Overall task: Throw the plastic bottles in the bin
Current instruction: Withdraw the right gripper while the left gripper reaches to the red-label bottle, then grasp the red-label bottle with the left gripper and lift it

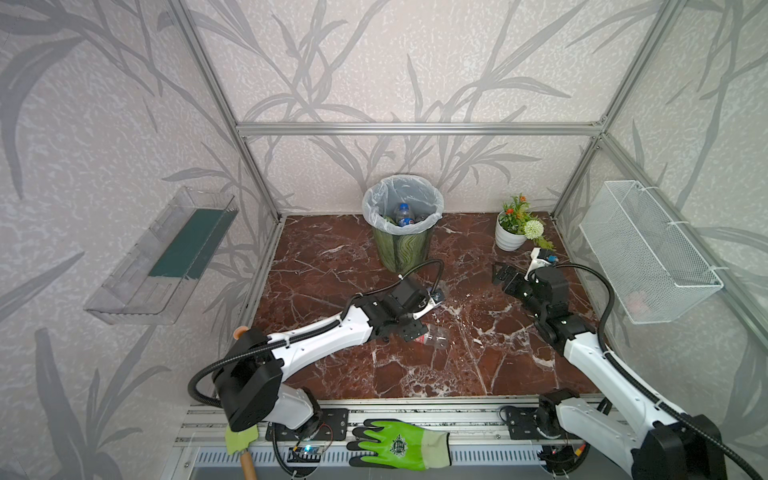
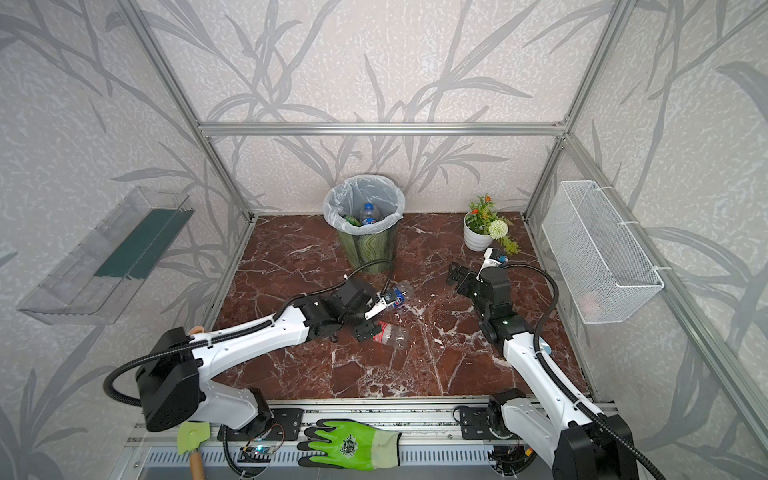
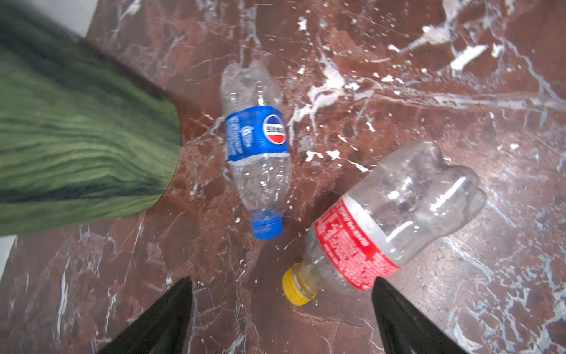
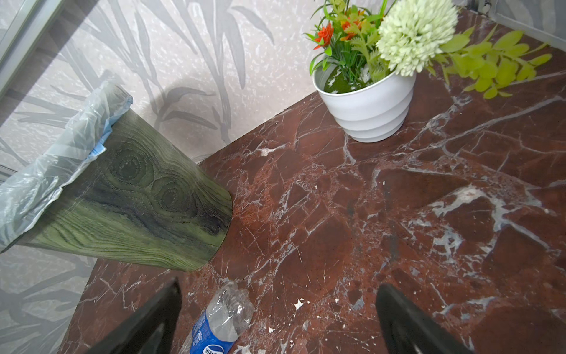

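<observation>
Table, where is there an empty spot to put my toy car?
Bare marble on the table runs along the front edge, nearer than the red-label bottle, and fills the back left corner beside the bin. A smaller gap sits between the bin and the flowerpot. Crowded: the middle, where that bottle and the blue-label bottle lie by the left gripper.

The left pincer (image 3: 282,280), black and two-fingered, points down with jaws spread wide, its white-and-black left arm (image 1: 316,345) stretched toward the middle. The right pincer (image 4: 280,285) gapes likewise, right arm (image 1: 590,361) reaching forward.
</observation>
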You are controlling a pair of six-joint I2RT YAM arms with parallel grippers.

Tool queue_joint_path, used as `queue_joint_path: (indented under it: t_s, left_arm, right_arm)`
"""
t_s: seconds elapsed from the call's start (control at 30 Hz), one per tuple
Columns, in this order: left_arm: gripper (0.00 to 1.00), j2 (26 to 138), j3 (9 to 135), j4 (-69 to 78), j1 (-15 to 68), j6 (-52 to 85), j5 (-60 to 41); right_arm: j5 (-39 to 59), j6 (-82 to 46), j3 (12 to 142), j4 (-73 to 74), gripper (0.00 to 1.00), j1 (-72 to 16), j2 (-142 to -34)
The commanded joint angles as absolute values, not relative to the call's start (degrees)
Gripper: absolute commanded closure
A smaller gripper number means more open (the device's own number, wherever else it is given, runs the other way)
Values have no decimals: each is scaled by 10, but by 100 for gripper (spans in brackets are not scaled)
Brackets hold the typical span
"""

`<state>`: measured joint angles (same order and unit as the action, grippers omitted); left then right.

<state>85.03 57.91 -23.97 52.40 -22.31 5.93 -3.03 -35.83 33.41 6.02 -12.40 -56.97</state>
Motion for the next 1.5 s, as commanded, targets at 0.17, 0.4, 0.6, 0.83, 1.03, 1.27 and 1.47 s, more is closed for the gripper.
queue_joint_path:
  t_s: [0.17, 0.4, 0.6, 0.83, 1.03, 1.27, 1.47]
  left_arm:
    - [13, 915, 619, -300, 577, -328, 46]
    - [15, 962, 628, -306, 593, -345, 70]
    - [16, 1017, 651, -295, 592, -353, 77]
    - [20, 1059, 680, -291, 591, -357, 52]
    - [36, 1075, 692, -301, 588, -349, 26]
    - [55, 1036, 682, -282, 583, -314, 4]
    - [56, 965, 657, -232, 559, -255, -30]
  right_arm:
    - [-46, -389, 305, 58, 1, -110, -544]
    - [-40, -403, 285, 58, 1, -91, -529]
    - [-34, -404, 279, 53, 1, -82, -520]
    - [-35, -404, 273, 50, 1, -77, -513]
    - [-33, -404, 271, 47, 1, -72, -507]
    - [-31, -409, 263, 47, 1, -67, -502]
    - [-26, -412, 261, 52, 1, -66, -504]
